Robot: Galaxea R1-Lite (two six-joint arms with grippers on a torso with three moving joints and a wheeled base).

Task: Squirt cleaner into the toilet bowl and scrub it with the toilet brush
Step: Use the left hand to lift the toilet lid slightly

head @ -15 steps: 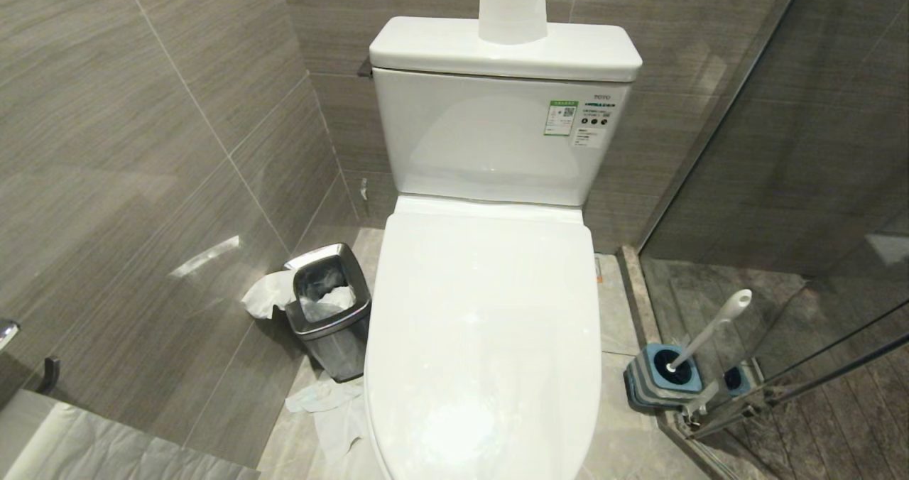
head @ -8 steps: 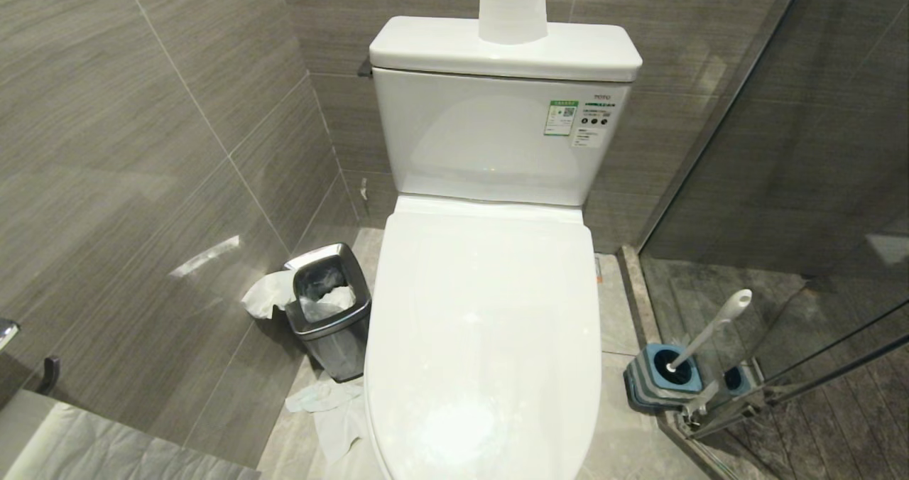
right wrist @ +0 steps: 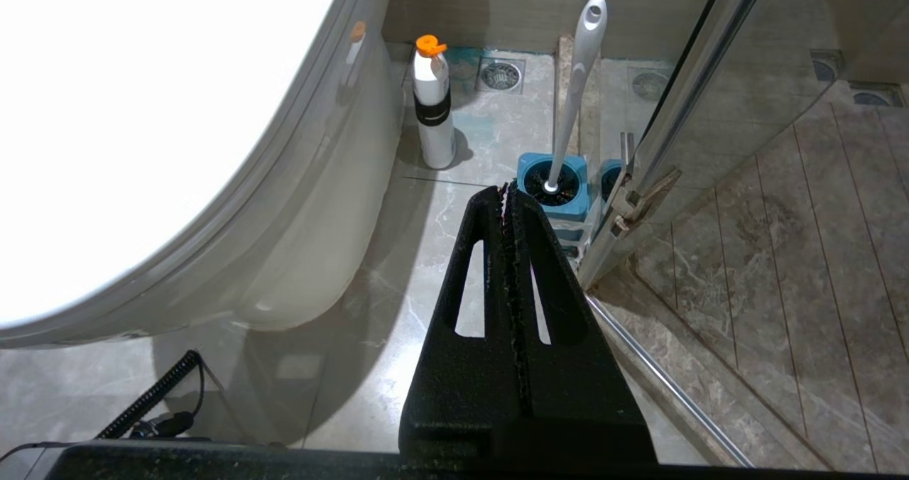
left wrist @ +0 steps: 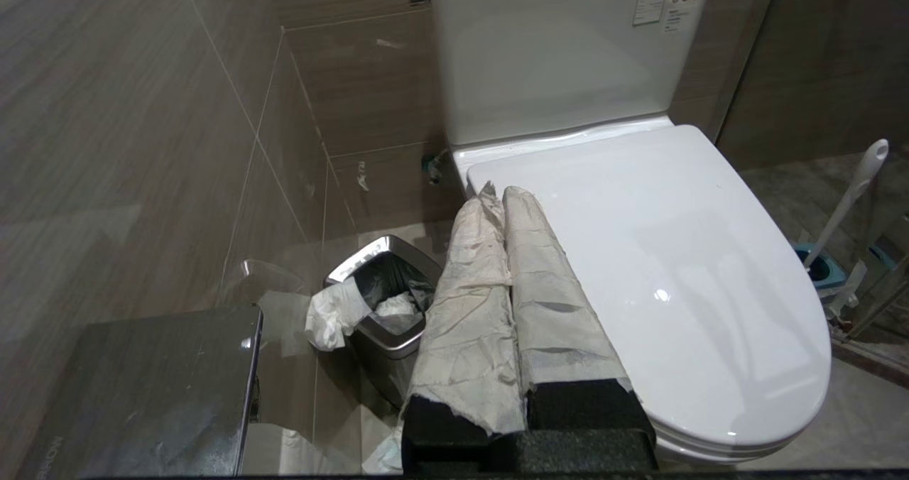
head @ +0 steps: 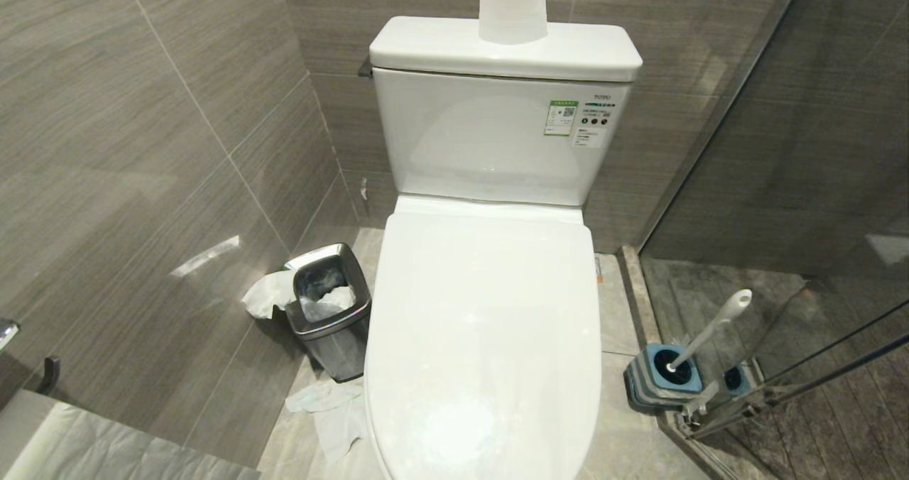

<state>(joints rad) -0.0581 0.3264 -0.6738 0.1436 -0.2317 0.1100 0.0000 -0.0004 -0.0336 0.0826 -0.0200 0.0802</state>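
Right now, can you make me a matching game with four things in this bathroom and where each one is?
Things:
1. toilet brush
2. cleaner
3. paper roll
4. steel bin

Places:
A. on top of the tank
B. on the floor left of the toilet bowl, crumpled paper inside
C. standing in its blue holder by the glass door
D. upright on the floor beside the bowl's base, orange cap on

Pairs: 1-C, 2-D, 3-A, 4-B
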